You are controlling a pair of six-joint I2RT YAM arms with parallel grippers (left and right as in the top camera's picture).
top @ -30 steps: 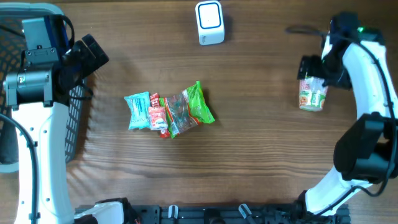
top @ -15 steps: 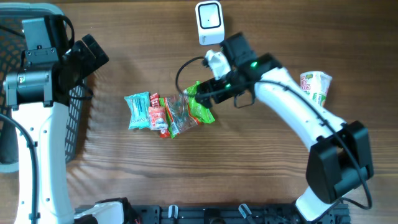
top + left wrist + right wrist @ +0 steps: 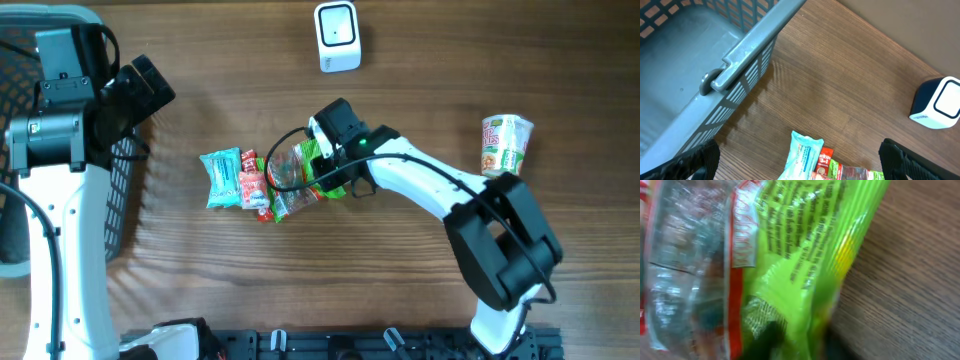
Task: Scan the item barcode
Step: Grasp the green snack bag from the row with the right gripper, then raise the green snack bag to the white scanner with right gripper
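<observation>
A pile of snack packets lies mid-table: a teal packet, a red sachet and a green packet with a clear middle. My right gripper is down on the pile's right end. In the blurred right wrist view its dark fingers pinch the green packet from both sides at the gripper. The white barcode scanner stands at the table's far edge. My left gripper hangs open by the basket, nothing in it; its view shows the teal packet and scanner.
A grey mesh basket fills the left edge, its rim close under the left wrist. A cup noodle lies at the right, apart from both arms.
The right arm left the cup noodle at the right, swung across to the pile, dropped onto the green packet and closed its fingers. The left arm stayed still.
</observation>
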